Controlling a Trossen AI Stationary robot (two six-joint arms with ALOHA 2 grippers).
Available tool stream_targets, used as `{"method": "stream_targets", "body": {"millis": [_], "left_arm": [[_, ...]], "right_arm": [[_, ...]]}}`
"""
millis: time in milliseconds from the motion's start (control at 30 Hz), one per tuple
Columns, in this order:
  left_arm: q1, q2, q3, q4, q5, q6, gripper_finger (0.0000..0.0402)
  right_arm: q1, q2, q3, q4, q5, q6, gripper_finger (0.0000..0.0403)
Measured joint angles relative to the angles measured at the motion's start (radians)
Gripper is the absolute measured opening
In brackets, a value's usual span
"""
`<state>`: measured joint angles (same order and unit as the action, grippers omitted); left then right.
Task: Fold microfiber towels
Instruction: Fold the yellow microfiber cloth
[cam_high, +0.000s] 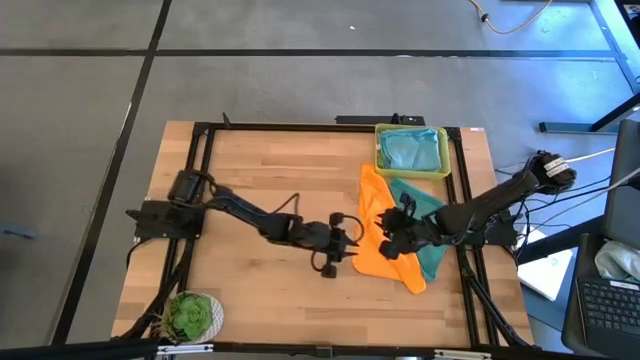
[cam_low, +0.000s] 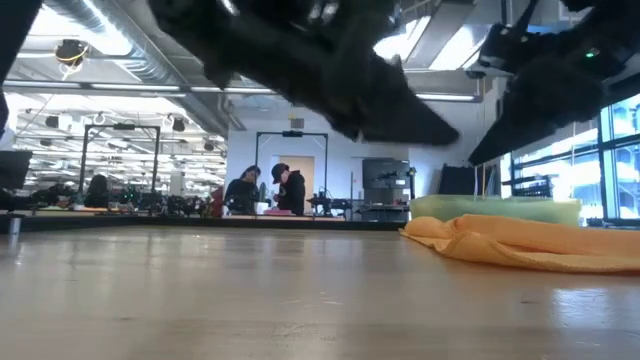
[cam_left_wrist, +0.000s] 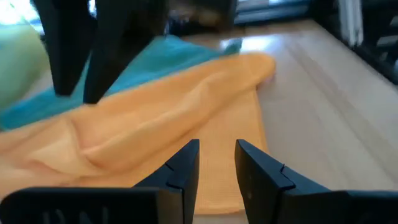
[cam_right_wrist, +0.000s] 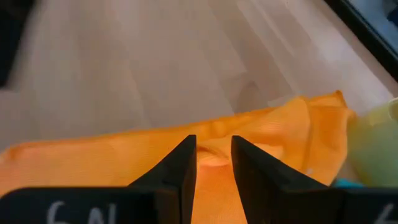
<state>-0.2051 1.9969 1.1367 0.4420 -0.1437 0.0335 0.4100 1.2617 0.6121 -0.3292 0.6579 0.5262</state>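
Note:
An orange towel (cam_high: 382, 240) lies crumpled on the table's right part, partly over a teal towel (cam_high: 428, 228). It also shows in the low view (cam_low: 520, 240), lying low on the table. A light blue towel (cam_high: 410, 150) lies in the yellow tray (cam_high: 380, 150) at the far right. My left gripper (cam_high: 352, 246) hovers at the orange towel's left edge (cam_left_wrist: 242, 180), fingers a little apart (cam_left_wrist: 216, 158). My right gripper (cam_high: 396, 236) is over the orange towel's middle, fingers a little apart (cam_right_wrist: 213, 155) above a raised fold (cam_right_wrist: 214, 158). The other towels are in view.
A small green plant (cam_high: 190, 315) stands at the table's near left corner. Bare wood (cam_high: 260, 170) fills the table's left and middle. A black frame (cam_high: 200, 180) runs around the table. People stand far back in the room (cam_low: 265, 190).

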Motion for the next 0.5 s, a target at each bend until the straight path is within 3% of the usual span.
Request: {"method": "stream_targets", "body": {"millis": [233,500], "left_arm": [[0.044,0.155,0.131,-0.088,0.103,0.030,0.0096],[0.053,0.239,0.153,-0.123,0.127,-0.018,0.0096]], "right_arm": [[0.063,0.000,-0.001,0.007,0.098,0.010,0.0103],[0.069,0.000,-0.001,0.010,0.130,-0.007,0.0103]]}}
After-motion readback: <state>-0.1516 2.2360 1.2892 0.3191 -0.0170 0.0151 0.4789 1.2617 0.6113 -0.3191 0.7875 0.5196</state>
